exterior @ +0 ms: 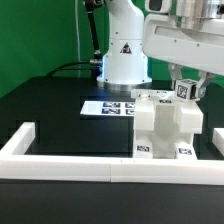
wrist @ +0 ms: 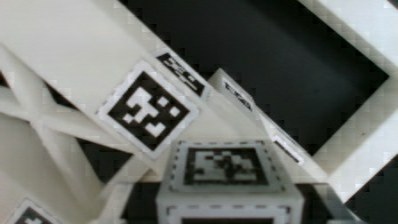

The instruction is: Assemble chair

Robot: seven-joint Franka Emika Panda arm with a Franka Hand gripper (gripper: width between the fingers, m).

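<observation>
Chair (exterior: 165, 128), partly built as a blocky white stack, is seen toward the exterior view's right, at the near side of the table (exterior: 50, 110), just behind the border rail (exterior: 60, 165). The gripper (exterior: 188, 95) is held over its far upper corner with the jaws clenched, apparently on a small tagged piece (exterior: 184, 90). In the wrist view that piece (wrist: 222, 165) is seen just in front of slanted white members, one bearing a larger tag (wrist: 151, 105). Whether the piece is already seated cannot be told.

Several faults can be judged possible from here. If the piece is pressed down slightly askew, it may jam against the neighbouring blocks instead of dropping into place. The stack is not seen to be braced, so a sideways push could slide or tip it toward the rail. A grip taken near an edge could let the piece twist as it meets resistance.

The table is covered in matt black, flat and uncluttered. The marker board (exterior: 105, 105) is laid at mid-table, left of the stack and apart from it. The arm's white base (exterior: 122, 55) is mounted at the far side, with a green backdrop (exterior: 40, 30) behind.
</observation>
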